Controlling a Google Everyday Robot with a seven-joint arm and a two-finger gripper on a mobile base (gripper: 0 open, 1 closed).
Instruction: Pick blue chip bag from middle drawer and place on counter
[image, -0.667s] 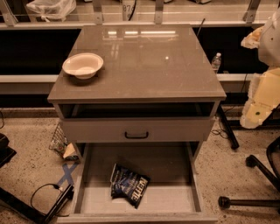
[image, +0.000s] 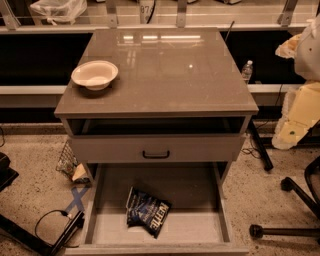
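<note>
The pick is not yet begun: the tool (image: 296, 117) hangs at the right edge, well apart from the cabinet (open or closed, I cannot tell). The blue chip bag (image: 146, 211) lies flat in the middle drawer (image: 200, 227), left of centre, with its long axis diagonal from back-left to front-right. The next move probably calls for a descent with the tool turned across that diagonal.

Viewpoint: above and in front, tilted down.
Range: near; counter (image: 165, 75) to drawer (image: 200, 227) fill the frame.
Gripper: right edge, on the arm (image: 300, 110), not made out.
</note>
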